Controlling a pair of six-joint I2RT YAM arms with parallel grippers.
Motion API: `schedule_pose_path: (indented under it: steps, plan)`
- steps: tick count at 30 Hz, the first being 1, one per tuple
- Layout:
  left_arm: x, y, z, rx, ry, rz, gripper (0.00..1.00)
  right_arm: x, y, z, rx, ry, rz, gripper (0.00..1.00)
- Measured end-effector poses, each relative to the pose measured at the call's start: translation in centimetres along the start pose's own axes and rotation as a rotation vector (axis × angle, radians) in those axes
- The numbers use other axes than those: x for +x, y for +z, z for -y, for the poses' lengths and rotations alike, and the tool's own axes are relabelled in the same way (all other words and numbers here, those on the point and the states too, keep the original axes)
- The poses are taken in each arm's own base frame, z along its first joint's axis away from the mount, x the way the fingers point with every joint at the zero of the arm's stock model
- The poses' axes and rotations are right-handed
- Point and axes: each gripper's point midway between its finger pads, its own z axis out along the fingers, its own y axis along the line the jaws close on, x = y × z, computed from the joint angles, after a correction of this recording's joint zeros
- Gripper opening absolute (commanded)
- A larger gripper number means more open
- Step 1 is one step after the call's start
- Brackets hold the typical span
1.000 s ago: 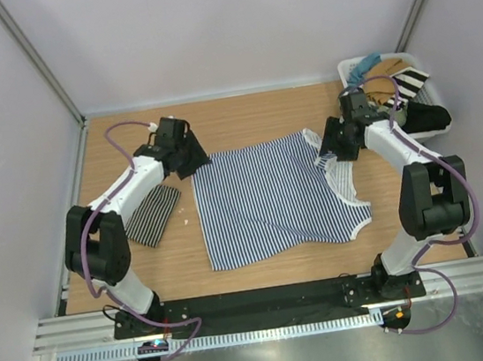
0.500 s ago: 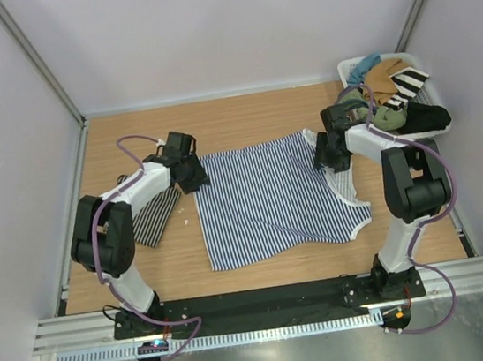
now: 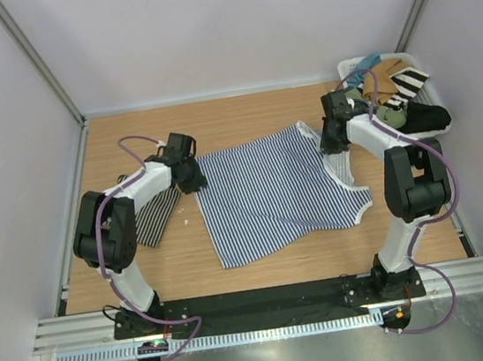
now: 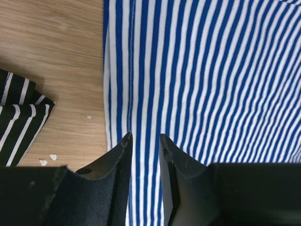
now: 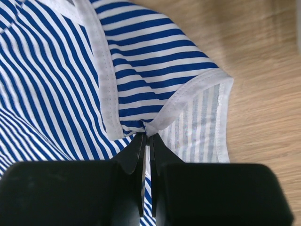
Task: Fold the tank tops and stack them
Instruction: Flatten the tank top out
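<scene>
The blue-and-white tank top is spread flat on the table. Its white-trimmed strap is pinched by the right gripper, jaws pressed together. The left gripper is set over the opposite hem, jaws narrowly spread. The black-and-white tank top is folded just beside it. A bin of clothes is crowded behind the right arm.

Two tank tops, two grippers, one basket

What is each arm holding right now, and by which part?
Right gripper pinches the blue-and-white tank top by its white-trimmed strap edge. Left gripper holds nothing yet: jaws slightly apart over the hem side.
</scene>
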Motion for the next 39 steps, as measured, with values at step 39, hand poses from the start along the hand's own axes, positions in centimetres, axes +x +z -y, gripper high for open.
schedule_pose_path:
  steps: [39]
  plan:
    - [-2.7,3.5,-3.3,-0.181,0.066,0.004,0.00,-2.6,-1.0,-0.2,-0.008,0.003,0.054,0.41]
